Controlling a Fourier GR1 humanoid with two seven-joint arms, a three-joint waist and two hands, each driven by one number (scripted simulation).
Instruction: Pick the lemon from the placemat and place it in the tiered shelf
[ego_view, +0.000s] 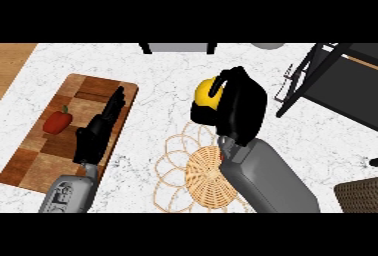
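A: Two hands show, so which one has the lemon (204, 93)?

B: The right hand (238, 107). Its fingers curl round the yellow fruit, which peeks out at the hand's left side, above the white marble counter (162, 65).

A: Is the fruit on the placemat (201, 175)?

B: No. The woven round placemat lies nearer the view's lower edge, under the right forearm, and the lemon is held up just beyond its far rim.

A: And the tiered shelf (325, 80)?

B: At the upper right, a black frame with dark levels. The lemon is apart from it, to its left.

A: What about the left hand (100, 127)?

B: It rests open, fingers straight, over a wooden cutting board (44, 155) at the left. A red pepper (57, 121) lies on the board just beside that hand.
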